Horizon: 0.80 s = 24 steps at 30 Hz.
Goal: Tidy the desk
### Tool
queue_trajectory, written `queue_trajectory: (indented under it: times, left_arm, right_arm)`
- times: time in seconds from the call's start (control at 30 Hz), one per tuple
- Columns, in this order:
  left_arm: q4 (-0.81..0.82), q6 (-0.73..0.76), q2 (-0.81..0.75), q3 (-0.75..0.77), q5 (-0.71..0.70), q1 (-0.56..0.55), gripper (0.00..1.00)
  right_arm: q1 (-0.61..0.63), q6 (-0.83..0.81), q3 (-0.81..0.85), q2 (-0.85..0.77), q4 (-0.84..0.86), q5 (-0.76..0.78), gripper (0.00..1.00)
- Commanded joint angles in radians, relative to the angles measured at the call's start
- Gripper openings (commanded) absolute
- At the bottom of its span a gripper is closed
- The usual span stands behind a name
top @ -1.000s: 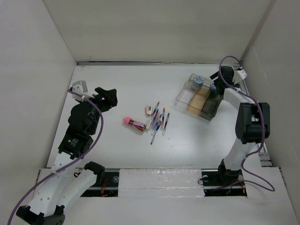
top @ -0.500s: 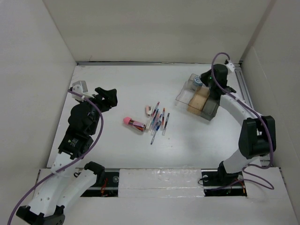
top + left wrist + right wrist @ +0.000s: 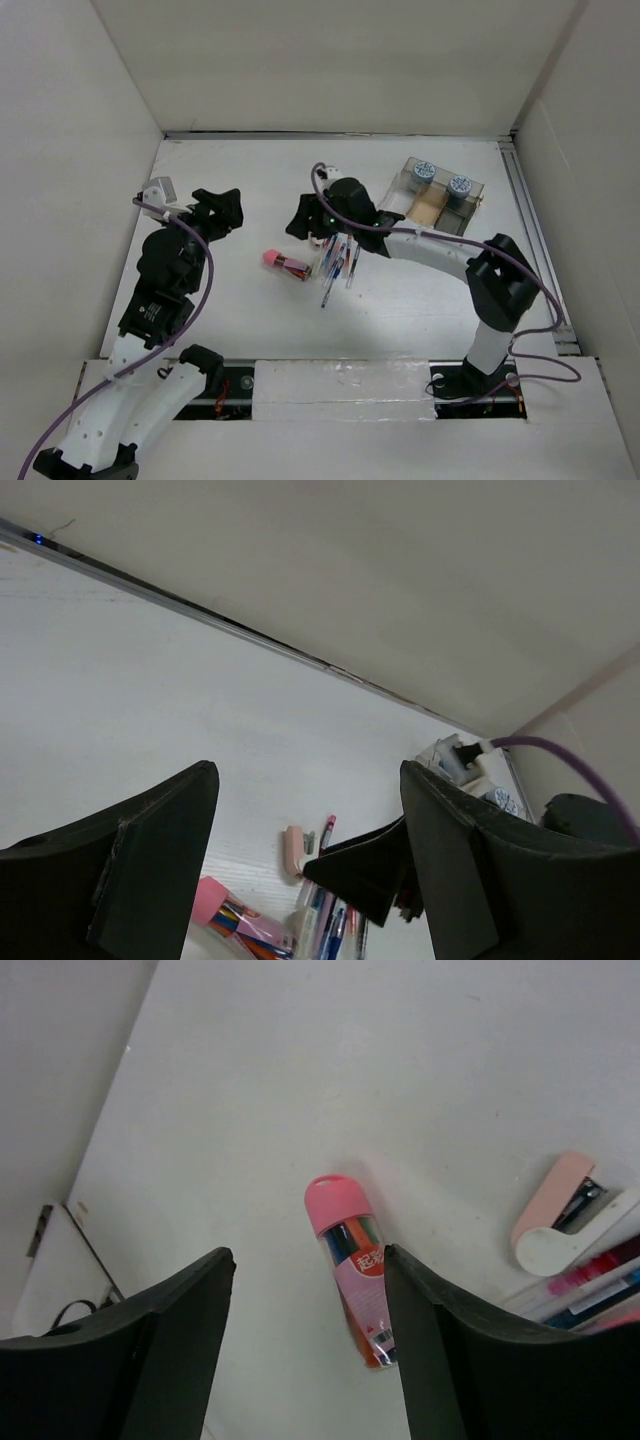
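jaws, right: spread wide and empty; my right gripper (image 3: 307, 1256) hangs above the pink marker case (image 3: 352, 1285).
jaws, left: spread as well, holding nothing; my left gripper (image 3: 308, 772) is in the air at 9 o'clock on the desk (image 3: 250, 170).
pink stapler (image 3: 556, 1198): near the case, at its 2 o'clock in my right wrist view.
pens (image 3: 335, 268): loose bunch at desk centre.
clear box (image 3: 440, 195): 2 o'clock, well apart.

The desk (image 3: 420, 300) is matt white and smooth — its rail (image 3: 300, 133) dull metal. The compartment box (image 3: 400, 195) is clear glossy plastic; the marker case (image 3: 352, 1270) too — with a smooth pink plastic cap.
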Motion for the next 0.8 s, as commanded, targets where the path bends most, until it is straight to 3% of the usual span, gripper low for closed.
queue_trajectory:
  times: [0.0,0.1,0.3,0.63,0.77]
  left_arm:
    - [0.029,-0.005,-0.007,0.007,-0.013,0.005,0.69]
    - [0.031,-0.005,-0.019,0.001,-0.022,0.005,0.69]
    - [0.019,-0.014,-0.027,0.01,-0.054,0.005,0.69]
    - [0.014,-0.022,-0.027,0.018,-0.072,0.005,0.69]
    - [0.026,-0.023,-0.039,0.006,-0.075,0.005,0.69]
  right_arm:
    - [0.059,-0.107,0.092,0.052,-0.065,0.041,0.68]
    - [0.102,-0.143,0.146,0.111,-0.138,0.075,0.76]
    - [0.168,-0.196,0.198,0.189,-0.234,0.147,0.79]
    - [0.186,-0.189,0.27,0.322,-0.283,0.212,0.76]
    - [0.197,-0.167,0.299,0.362,-0.306,0.198,0.67]
